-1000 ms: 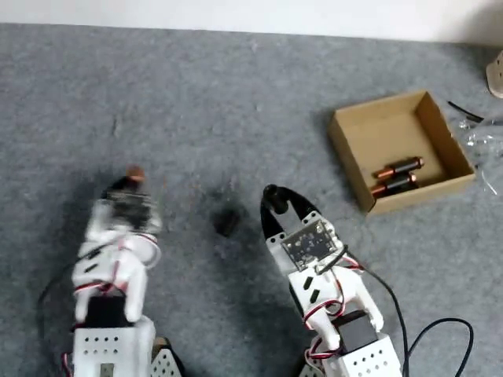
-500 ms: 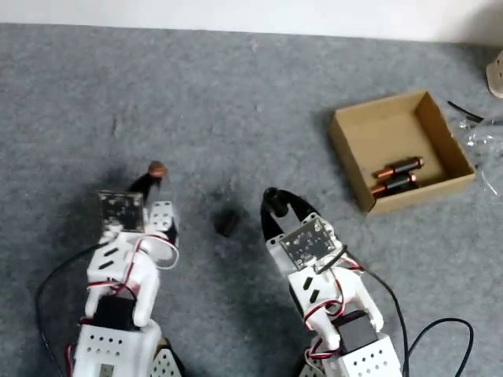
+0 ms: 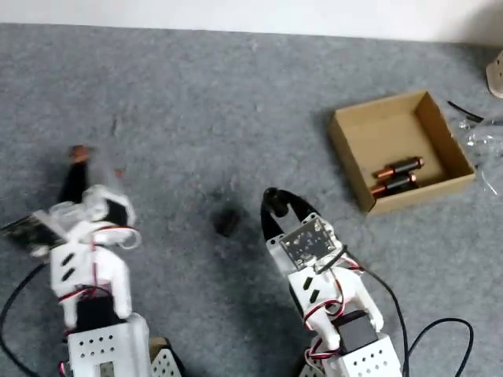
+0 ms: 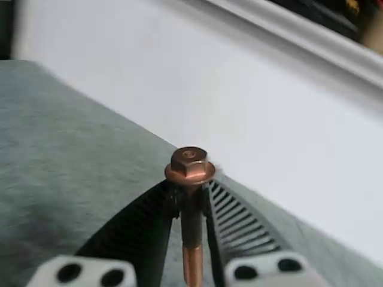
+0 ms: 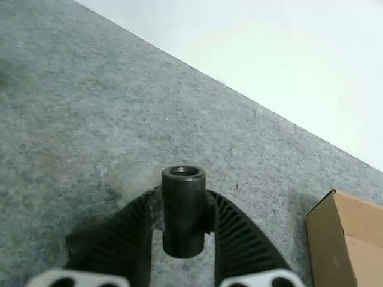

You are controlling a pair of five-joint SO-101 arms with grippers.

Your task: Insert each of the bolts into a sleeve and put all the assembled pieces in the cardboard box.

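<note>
My left gripper (image 4: 190, 197) is shut on a copper bolt (image 4: 191, 224), its hex head up between the black fingers. In the high view that gripper (image 3: 75, 166) sits at the far left with the bolt head (image 3: 78, 152) at its tip. My right gripper (image 5: 182, 212) is shut on a black sleeve (image 5: 183, 209), held upright with its bore open; in the high view it (image 3: 274, 206) stands near the centre. Another black sleeve (image 3: 227, 222) lies on the carpet between the arms. The cardboard box (image 3: 346, 140) at the right holds two assembled pieces (image 3: 397, 176).
Grey carpet covers the table. Clear plastic and black wires (image 3: 475, 129) lie right of the box, and a pale object (image 3: 495, 75) sits at the right edge. A white wall (image 5: 287, 54) runs along the far side. The box corner (image 5: 353, 239) appears in the right wrist view.
The left arm has swung to the left with the bolt, its wrist rolling over. The right arm and the loose sleeve have stayed put.
</note>
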